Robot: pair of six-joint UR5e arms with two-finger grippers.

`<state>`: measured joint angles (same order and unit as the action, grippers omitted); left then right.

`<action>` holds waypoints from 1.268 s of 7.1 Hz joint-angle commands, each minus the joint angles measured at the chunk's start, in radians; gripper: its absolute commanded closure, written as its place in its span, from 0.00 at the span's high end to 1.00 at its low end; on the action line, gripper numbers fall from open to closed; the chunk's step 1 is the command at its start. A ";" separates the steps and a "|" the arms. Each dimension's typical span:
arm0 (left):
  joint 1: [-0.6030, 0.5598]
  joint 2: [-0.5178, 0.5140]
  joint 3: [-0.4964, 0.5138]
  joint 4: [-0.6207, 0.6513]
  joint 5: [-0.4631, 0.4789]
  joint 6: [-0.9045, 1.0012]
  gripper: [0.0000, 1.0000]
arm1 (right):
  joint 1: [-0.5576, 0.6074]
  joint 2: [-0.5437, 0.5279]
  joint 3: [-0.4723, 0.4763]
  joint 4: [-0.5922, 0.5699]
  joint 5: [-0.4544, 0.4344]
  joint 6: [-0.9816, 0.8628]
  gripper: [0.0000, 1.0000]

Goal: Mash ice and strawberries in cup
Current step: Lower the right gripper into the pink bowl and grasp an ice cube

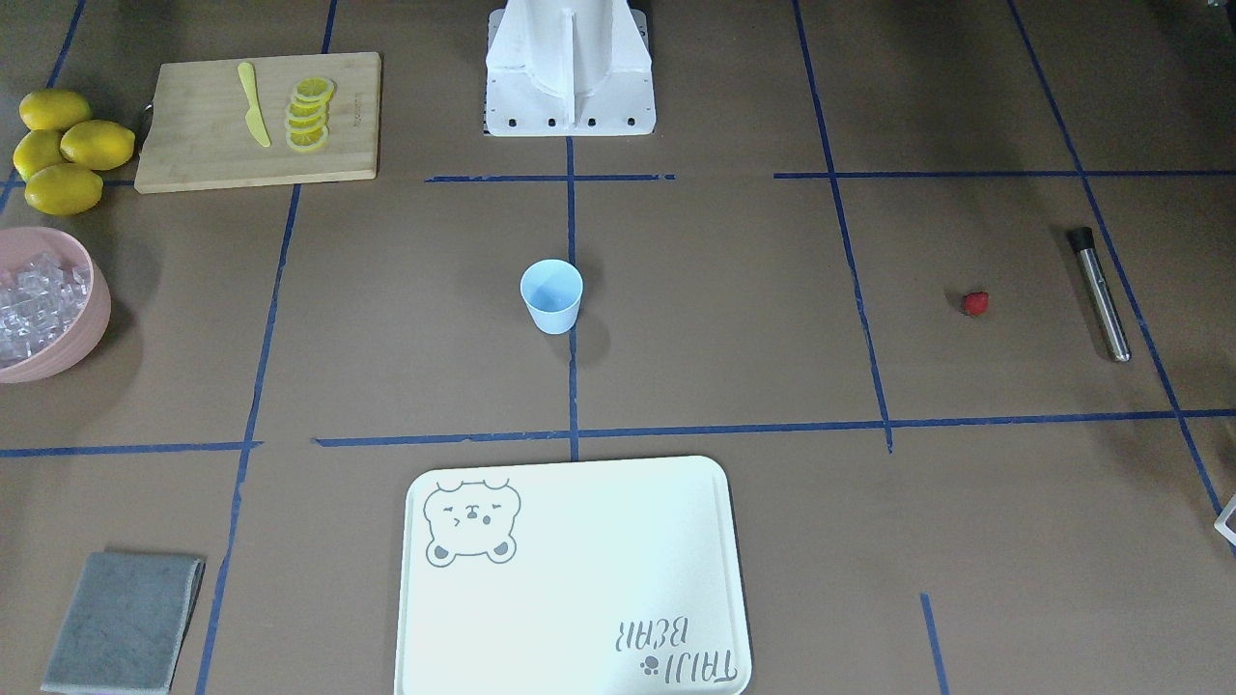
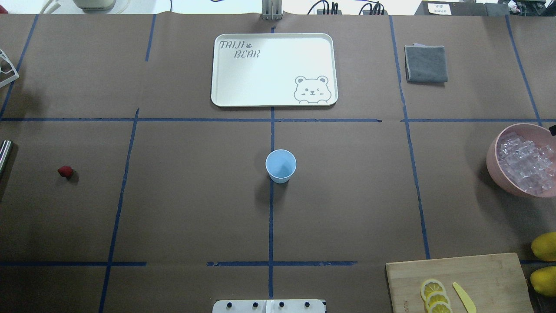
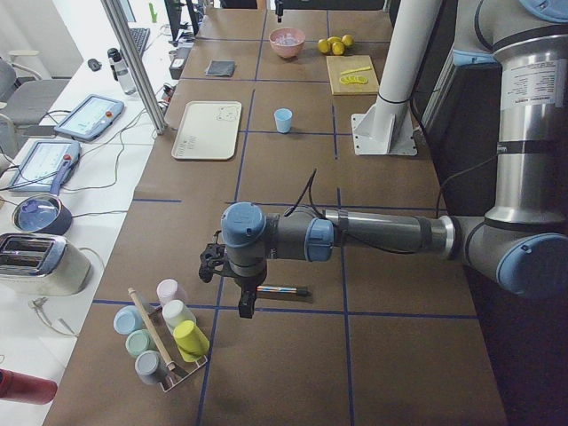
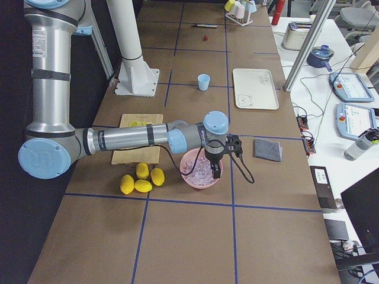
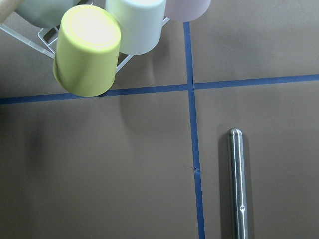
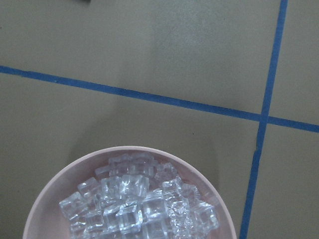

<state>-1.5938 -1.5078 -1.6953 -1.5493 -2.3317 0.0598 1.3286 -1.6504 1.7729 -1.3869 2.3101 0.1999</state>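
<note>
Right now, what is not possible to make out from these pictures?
Steel rod: cut off by the overhead view's left edge.
Lemons: cut off by its right edge.
</note>
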 commanded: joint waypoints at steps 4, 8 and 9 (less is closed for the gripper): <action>0.002 0.000 0.002 -0.002 0.000 -0.002 1.00 | -0.071 -0.012 0.008 0.003 -0.003 -0.004 0.77; 0.002 0.000 0.000 -0.002 0.000 -0.002 1.00 | -0.087 -0.029 -0.016 0.002 -0.011 -0.080 0.65; 0.002 0.000 0.000 -0.002 0.000 -0.003 1.00 | -0.098 -0.029 -0.017 0.000 -0.018 -0.092 0.65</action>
<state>-1.5923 -1.5079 -1.6949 -1.5508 -2.3317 0.0579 1.2430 -1.6790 1.7601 -1.3855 2.2983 0.1250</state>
